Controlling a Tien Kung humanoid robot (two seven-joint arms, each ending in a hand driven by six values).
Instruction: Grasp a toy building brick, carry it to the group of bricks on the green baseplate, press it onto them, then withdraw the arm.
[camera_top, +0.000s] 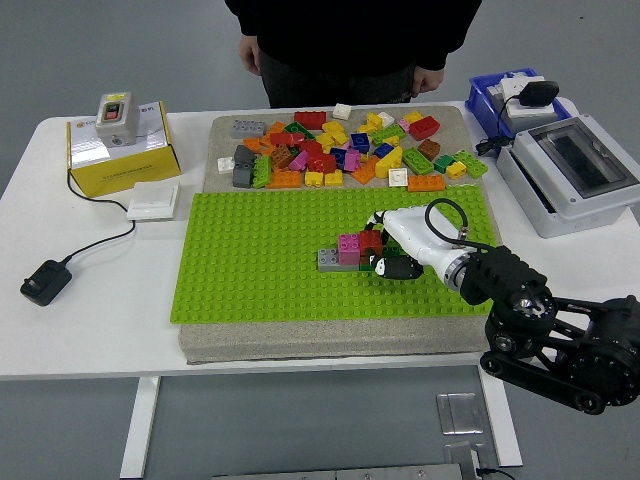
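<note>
The white table (100, 320) stands on a grey floor. On the green baseplate (260, 260), the right hand (400, 248) grips a red brick (371, 240).

The right arm reaches in from the lower right, its hand (392, 252) curled low, palm down.
</note>
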